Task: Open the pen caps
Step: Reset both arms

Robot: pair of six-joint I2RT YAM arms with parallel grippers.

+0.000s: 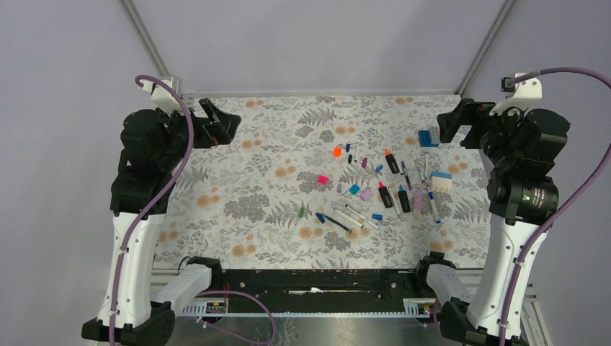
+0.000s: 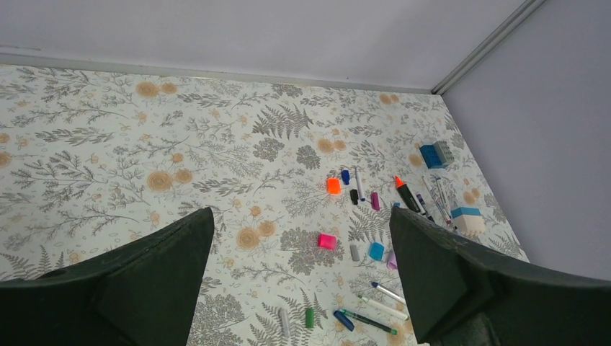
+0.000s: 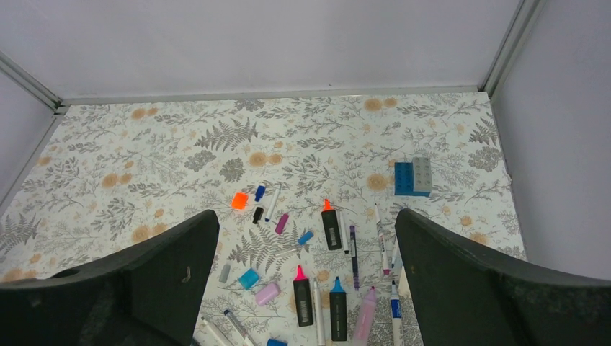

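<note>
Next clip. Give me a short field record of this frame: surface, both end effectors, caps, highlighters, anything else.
surface: floral-patterned table cover
left end effector: open, empty, held above the table
right end effector: open, empty, held above the table
loose caps: orange stubby plastic cap, pink stubby plastic cap, blue stubby plastic cap, each lying apart from the pens
highlighters: chunky black highlighter with orange tip, tip bare; two more nearer the arms
other: blue rectangular block, far right

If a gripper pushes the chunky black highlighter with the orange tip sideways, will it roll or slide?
The chunky black highlighter with the orange tip looks like hard plastic, so it should stay stiff. Its body seems broad and flattish, so it would likely slide or pivot rather than roll.
</note>
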